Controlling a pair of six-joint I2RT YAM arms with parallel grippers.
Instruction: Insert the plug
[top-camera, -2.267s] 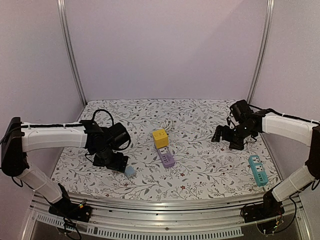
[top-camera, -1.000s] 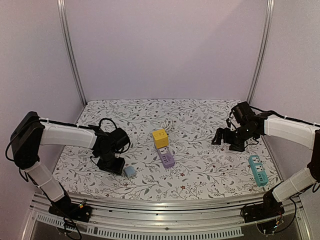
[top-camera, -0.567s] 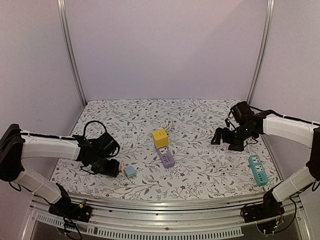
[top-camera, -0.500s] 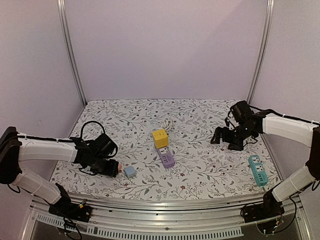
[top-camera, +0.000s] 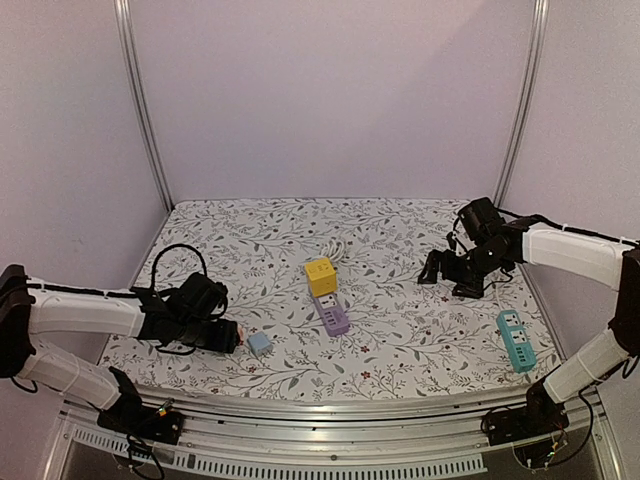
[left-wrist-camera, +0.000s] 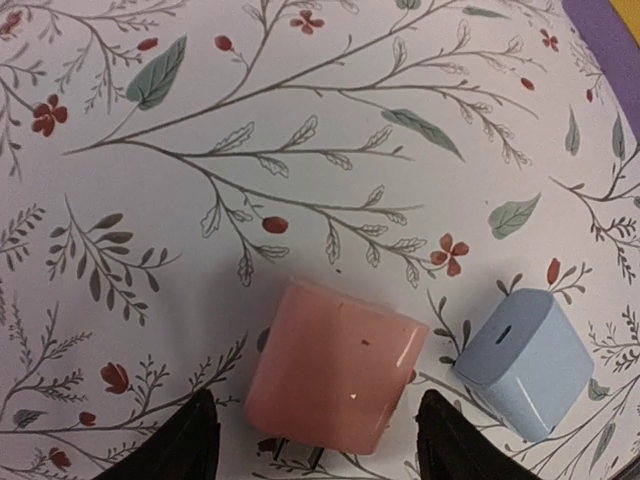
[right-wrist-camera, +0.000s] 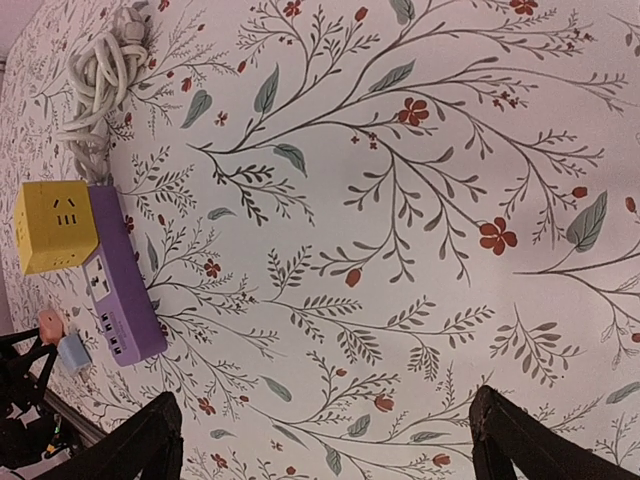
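A pink plug (left-wrist-camera: 335, 375) lies on the floral cloth with its prongs pointing toward my left gripper (left-wrist-camera: 320, 452). That gripper is open, one finger on each side of the plug, not touching it. In the top view the pink plug (top-camera: 240, 334) sits just off my left gripper (top-camera: 224, 336), low at the front left. A light blue plug (left-wrist-camera: 522, 362) lies right beside the pink one. The purple power strip (top-camera: 332, 316) lies mid-table with a yellow cube socket (top-camera: 320, 274) at its far end. My right gripper (top-camera: 446, 278) is open and empty above bare cloth (right-wrist-camera: 325, 445).
A teal power strip (top-camera: 514, 338) lies at the front right. A coiled white cable (top-camera: 335, 250) lies behind the yellow cube. The right wrist view shows the purple strip (right-wrist-camera: 118, 300), the cube (right-wrist-camera: 55, 225) and the cable (right-wrist-camera: 100, 70) at its left.
My left arm has dropped and shifted slightly left, bringing its open fingers around the pink plug beside the blue one. The right arm has barely moved.
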